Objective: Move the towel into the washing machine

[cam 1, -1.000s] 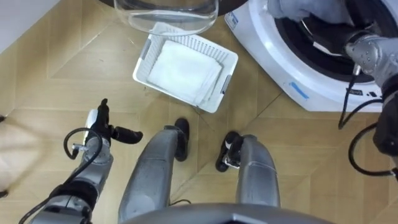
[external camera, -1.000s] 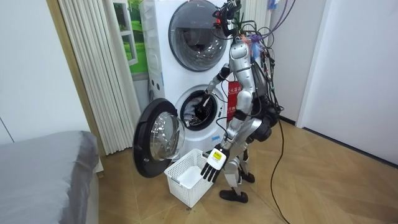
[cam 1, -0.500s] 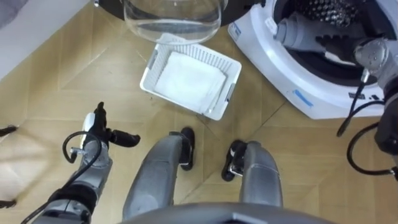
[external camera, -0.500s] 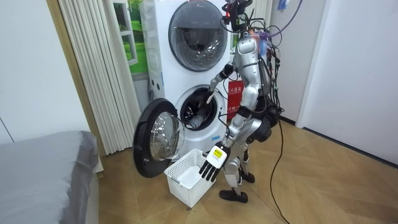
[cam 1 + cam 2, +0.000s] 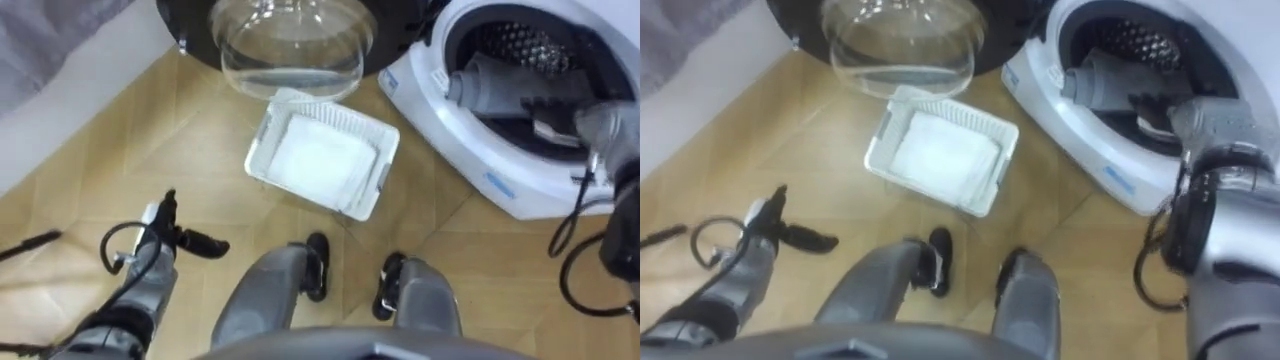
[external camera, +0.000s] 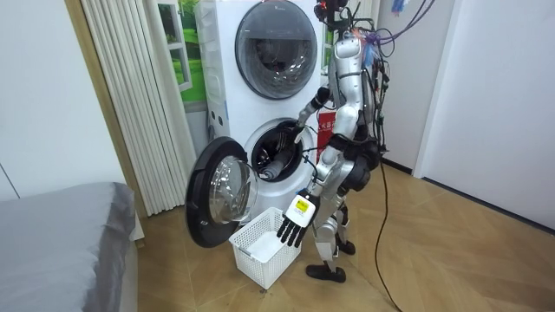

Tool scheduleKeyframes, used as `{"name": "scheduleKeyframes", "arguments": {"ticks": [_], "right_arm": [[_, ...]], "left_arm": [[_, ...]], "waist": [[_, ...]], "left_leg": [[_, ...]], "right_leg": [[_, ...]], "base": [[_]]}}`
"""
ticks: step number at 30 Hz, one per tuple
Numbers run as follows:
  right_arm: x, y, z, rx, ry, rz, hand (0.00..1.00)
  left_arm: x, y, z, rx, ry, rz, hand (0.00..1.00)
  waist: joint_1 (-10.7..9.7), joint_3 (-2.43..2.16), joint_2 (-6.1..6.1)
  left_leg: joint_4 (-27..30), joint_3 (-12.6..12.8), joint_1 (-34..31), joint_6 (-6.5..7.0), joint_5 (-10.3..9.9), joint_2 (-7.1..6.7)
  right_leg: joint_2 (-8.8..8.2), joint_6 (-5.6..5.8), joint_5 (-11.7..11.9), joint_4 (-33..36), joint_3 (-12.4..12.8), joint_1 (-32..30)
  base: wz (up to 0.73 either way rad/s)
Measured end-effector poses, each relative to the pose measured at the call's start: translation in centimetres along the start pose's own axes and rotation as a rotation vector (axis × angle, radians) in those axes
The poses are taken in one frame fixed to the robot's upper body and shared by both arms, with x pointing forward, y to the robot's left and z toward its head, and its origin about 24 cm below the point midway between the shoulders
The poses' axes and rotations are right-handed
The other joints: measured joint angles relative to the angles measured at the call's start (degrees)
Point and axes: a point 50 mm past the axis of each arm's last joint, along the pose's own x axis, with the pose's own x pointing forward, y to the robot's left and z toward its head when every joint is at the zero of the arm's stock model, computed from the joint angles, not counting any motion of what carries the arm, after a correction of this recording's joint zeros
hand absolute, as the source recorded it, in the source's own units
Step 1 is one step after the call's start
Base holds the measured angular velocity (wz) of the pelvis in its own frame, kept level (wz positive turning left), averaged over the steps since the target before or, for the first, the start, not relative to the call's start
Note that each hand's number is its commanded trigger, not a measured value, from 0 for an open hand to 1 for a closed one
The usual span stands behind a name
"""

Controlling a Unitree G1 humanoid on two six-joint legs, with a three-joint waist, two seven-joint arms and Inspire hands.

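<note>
Both eye views look steeply down, close over basket (image 5: 305, 195) and washing machine (image 5: 480, 170). Room view stands back, facing the same two.

We're looking into a home laundry corner here: a front-loading washing machine (image 5: 450, 140) is standing with its door hanging open, a second drum machine (image 6: 269, 39) is sitting stacked above it, and a white laundry basket (image 6: 253, 270) is resting on herringbone wood flooring (image 6: 451, 251) near a grey-covered bed (image 6: 61, 234).
</note>
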Motion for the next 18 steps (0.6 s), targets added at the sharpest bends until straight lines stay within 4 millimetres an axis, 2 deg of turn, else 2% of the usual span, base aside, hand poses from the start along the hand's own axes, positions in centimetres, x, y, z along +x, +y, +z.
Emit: {"name": "scheduleKeyframes", "arguments": {"ticks": [1, 2, 4, 5, 6, 7, 8, 9, 10, 12, 14, 18], "right_arm": [[0.1, -1.2, 0.3, -0.001, -0.019, -0.011, 0.0], [0.2, -4.0, 1.0, -0.009, -0.063, -0.047, 0.0], [-0.1, -9.2, 1.5, -0.118, -0.092, -0.131, 0.0], [-0.3, -10.5, 1.7, -0.165, -0.104, -0.16, 0.0], [-0.9, -13.4, 2.2, -0.287, -0.12, -0.221, 0.0], [-1.6, -16.1, 2.4, -0.438, -0.116, -0.275, 0.0], [-2.0, -17.4, 2.4, -0.521, -0.108, -0.3, 0.0], [-2.7, -19.4, 2.3, -0.706, -0.073, -0.341, 0.0], [-3.0, -20.4, 2.2, -0.802, -0.048, -0.359, 0.0], [-4.2, -23.5, 1.0, -1.099, 0.068, -0.417, 0.0], [-4.6, -24.6, -0.1, -1.207, 0.137, -0.421, 0.0], [-4.9, -25.2, -1.7, -1.416, 0.246, -0.357, 0.0]], "left_arm": [[-0.1, 0.0, -0.4, -0.004, 0.012, -0.002, 0.0], [-0.3, 0.0, -1.4, -0.01, 0.039, -0.005, 0.0], [-0.9, -0.2, -3.6, -0.02, 0.108, -0.026, 0.0], [-1.2, -0.3, -4.3, -0.026, 0.125, -0.028, 0.0], [-1.4, -0.2, -5.1, -0.048, 0.146, -0.02, 0.0], [-1.8, 0.1, -5.9, -0.072, 0.165, -0.004, 0.0], [-2.0, 0.2, -6.5, -0.083, 0.182, 0.003, 0.0], [-2.3, 0.3, -7.5, -0.092, 0.217, 0.008, 0.0], [-2.4, 0.2, -7.9, -0.091, 0.231, 0.006, 0.0], [-2.7, -0.1, -8.5, -0.102, 0.259, -0.005, 0.0], [-2.6, -0.2, -8.4, -0.113, 0.253, -0.013, 0.0], [-3.0, -0.3, -9.0, -0.13, 0.255, -0.017, 0.0]], "waist": [[0.0, -0.05, 0.04], [-0.2, -0.19, -0.02], [-0.61, -0.87, 0.14], [-0.78, -0.94, 0.23], [-1.36, -1.0, 0.17], [-1.85, -1.28, -0.05], [-1.91, -1.46, -0.2], [-2.33, -1.47, -0.34], [-2.5, -1.5, -0.39], [-2.88, -1.5, -0.68], [-3.16, -1.44, -0.81], [-3.46, -1.42, -0.71]], "left_leg": [[-0.72, -0.24, 0.97, -0.15, 0.09, 0.16], [-2.45, -0.43, 2.95, -0.42, 0.27, 0.3], [-6.39, -0.64, 6.66, -1.13, 1.04, 0.36], [-7.09, -0.68, 7.4, -1.27, 1.13, 0.42], [-8.48, -0.65, 9.11, -1.56, 1.28, 0.53], [-9.77, -0.53, 10.62, -1.96, 1.36, 0.72], [-10.41, -0.47, 11.37, -2.24, 1.43, 0.79], [-11.27, -0.36, 12.82, -2.69, 1.33, 1.08], [-11.73, -0.21, 13.52, -2.89, 1.25, 1.28], [-12.39, -0.04, 15.65, -3.85, 0.73, 2.1], [-12.61, -0.08, 16.88, -4.39, 0.41, 2.38], [-13.45, 0.01, 20.44, -5.25, -0.25, 3.04]], "right_leg": [[0.46, -0.06, 0.36, -1.29, -0.09, 1.32], [1.07, -0.19, 0.98, -3.82, -0.07, 3.5], [2.13, -0.09, 2.34, -8.19, 0.18, 7.52], [2.35, -0.14, 2.52, -9.11, 0.16, 8.54], [2.58, -0.17, 2.55, -10.38, -0.07, 10.07], [2.9, -0.26, 2.6, -11.63, -0.15, 11.33], [3.08, -0.4, 2.68, -12.16, -0.1, 11.97], [3.55, -0.55, 2.71, -13.02, 0.05, 13.21], [3.77, -0.55, 2.71, -13.27, 0.08, 13.71], [4.86, -1.02, 3.0, -15.42, -0.03, 16.41], [5.56, -1.29, 3.13, -16.45, -0.05, 17.89], [6.3, -1.86, 2.86, -17.94, -0.05, 21.48]], "base": [[0.0], [-0.05], [-0.13], [-0.08], [0.0], [-0.07], [-0.15], [-0.18], [-0.19], [-0.12], [-0.05], [-0.04]]}}
